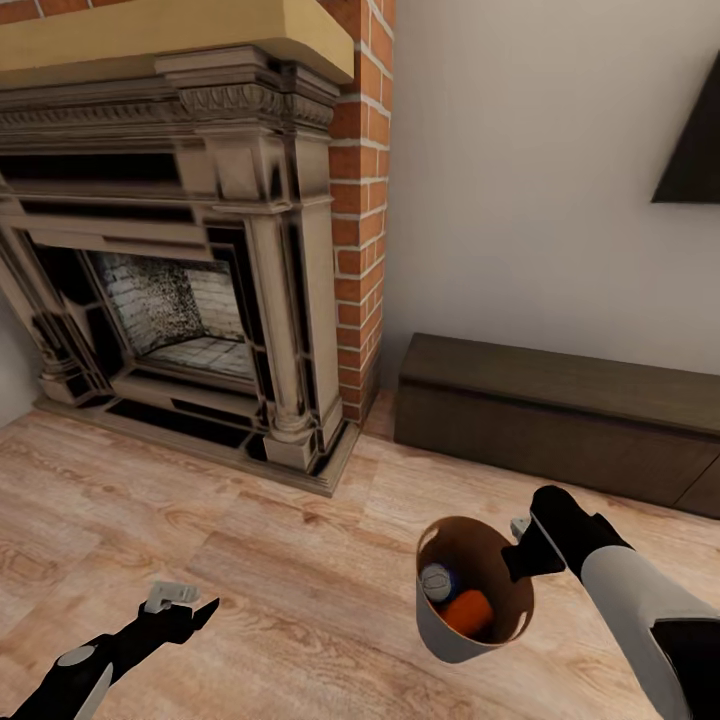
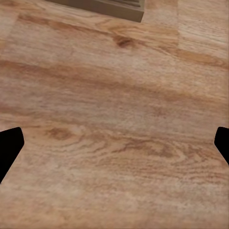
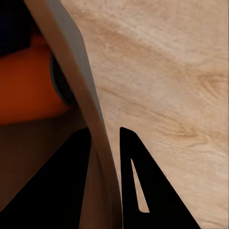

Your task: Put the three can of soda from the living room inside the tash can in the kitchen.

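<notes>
Soda cans [image 1: 455, 598] lie inside the bin [image 1: 440, 632], right of the fireplace [image 1: 180, 270].

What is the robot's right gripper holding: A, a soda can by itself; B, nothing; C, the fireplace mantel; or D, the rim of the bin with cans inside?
D: the right gripper pinches the wall of the bin, one finger inside and one outside, with an orange can lying in it.

This is a room in a home, a living room. A big old fireplace [image 1: 180, 270] stands against a red brick chimney [image 1: 360, 200] (the bricks go right up the side). The floor [image 1: 250, 560] is made of light wood boards. A long, low, dark cabinet [image 1: 560, 420] sits along a plain white wall [image 1: 530, 170].
</notes>
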Available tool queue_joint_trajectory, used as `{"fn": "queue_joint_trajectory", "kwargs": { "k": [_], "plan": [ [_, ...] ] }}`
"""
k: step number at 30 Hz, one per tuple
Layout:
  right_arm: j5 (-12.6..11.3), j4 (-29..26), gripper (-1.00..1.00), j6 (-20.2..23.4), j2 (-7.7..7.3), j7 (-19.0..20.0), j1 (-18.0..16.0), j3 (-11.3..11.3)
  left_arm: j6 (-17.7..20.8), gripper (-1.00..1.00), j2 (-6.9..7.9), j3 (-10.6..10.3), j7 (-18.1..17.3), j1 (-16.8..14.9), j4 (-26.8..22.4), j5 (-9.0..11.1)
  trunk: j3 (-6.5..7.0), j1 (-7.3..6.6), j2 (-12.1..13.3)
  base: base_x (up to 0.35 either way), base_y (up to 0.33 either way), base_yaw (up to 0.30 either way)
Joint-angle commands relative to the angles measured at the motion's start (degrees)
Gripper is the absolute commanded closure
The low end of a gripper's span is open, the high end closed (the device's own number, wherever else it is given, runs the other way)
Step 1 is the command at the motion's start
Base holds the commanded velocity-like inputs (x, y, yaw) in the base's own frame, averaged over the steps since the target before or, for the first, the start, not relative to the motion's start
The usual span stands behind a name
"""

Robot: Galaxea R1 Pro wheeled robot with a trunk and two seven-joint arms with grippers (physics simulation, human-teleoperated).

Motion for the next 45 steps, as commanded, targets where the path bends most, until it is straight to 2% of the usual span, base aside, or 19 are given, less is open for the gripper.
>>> {"fn": "queue_joint_trajectory", "kwargs": {
  "k": [1,5,8,12,19,42,45],
  "plan": [
    [-0.23,0.58,1.0,0.07,0.13,-0.6,-0.47,0.08,-0.01,-1.0,0.0,-0.03,0.0,0.0,0.01,0.0,0.01,0.0,0.0,0.0,0.0,0.0],
    [0.1,4.06,1.0,0.07,0.63,-4.48,-1.71,0.28,-0.07,-1.0,-0.48,-0.16,-0.02,0.02,0.36,-0.02,0.01,0.0,0.0,0.0,0.0,0.0],
    [0.15,6.15,1.0,0.07,0.76,-5.4,-1.9,0.3,-0.1,-1.0,-0.67,-0.22,-0.03,0.01,0.73,-0.01,0.01,0.0,0.0,0.0,0.0,0.0],
    [0.31,8.56,1.0,0.07,0.75,-5.86,-2.01,0.5,-0.11,-1.0,-0.77,-0.26,-0.05,0.0,0.98,0.0,0.01,0.0,0.0,0.0,0.0,0.0],
    [0.36,9.31,1.0,0.07,0.7,-5.79,-2.03,0.72,-0.12,-1.0,-0.8,-0.26,-0.01,0.01,1.08,0.0,0.01,0.0,0.0,0.0,0.0,0.0],
    [1.29,9.4,1.0,0.07,0.48,-5.86,-2.03,0.76,-0.66,-1.0,-0.8,-0.27,0.99,0.0,1.27,-0.07,-4.12,5.05,-9.23,0.0,0.0,0.0],
    [1.32,9.43,1.0,0.07,0.36,-5.86,-2.03,0.76,-0.84,-1.0,-0.8,-0.27,1.15,0.01,1.27,-0.09,-4.77,5.19,-9.39,0.0,0.0,0.0]
  ]
}}
